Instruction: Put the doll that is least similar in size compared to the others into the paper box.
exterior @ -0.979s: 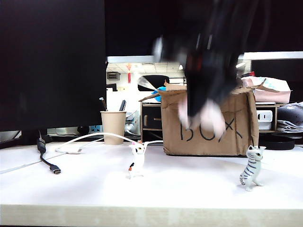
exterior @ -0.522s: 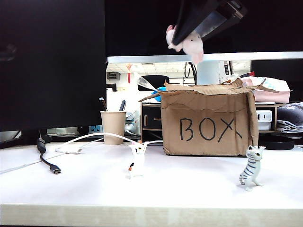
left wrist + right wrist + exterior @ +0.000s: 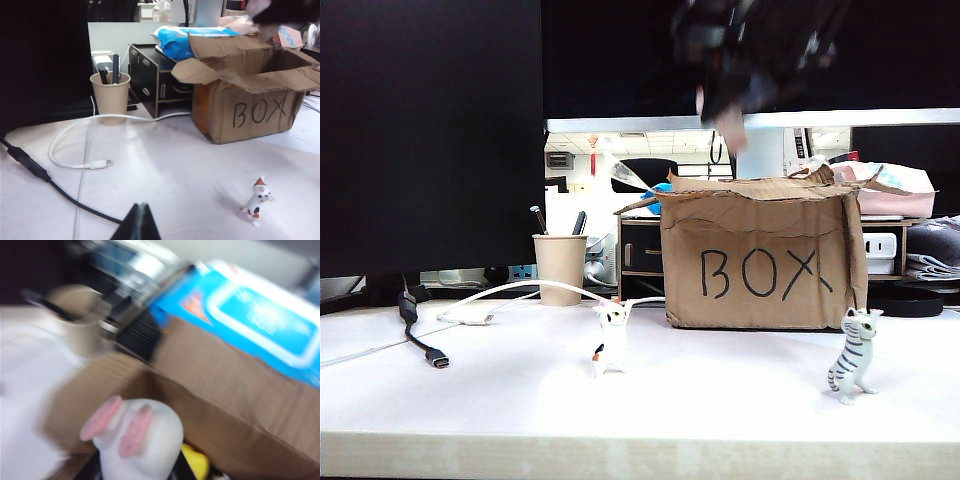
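The doll (image 3: 142, 440), a pale fuzzy rabbit with 2 pink ears, is up in the air above the open top of the paper box (image 3: 760, 260), pinched in the right gripper (image 3: 145, 467). In the exterior view that gripper (image 3: 725, 95) is just a dark blur over the box with a bit of pink hanging under it. The box sits toward the tabletop's back edge, right of middle, "BOX" scrawled on its front. The left gripper (image 3: 140, 222) is held well above the tabletop on the left side, fingers pressed together, holding nothing. The calico cat (image 3: 609, 342) stands near the middle, the striped tabby cat (image 3: 852, 355) near the front right corner, and the paper cup (image 3: 560, 268) with pens sits left of the box.
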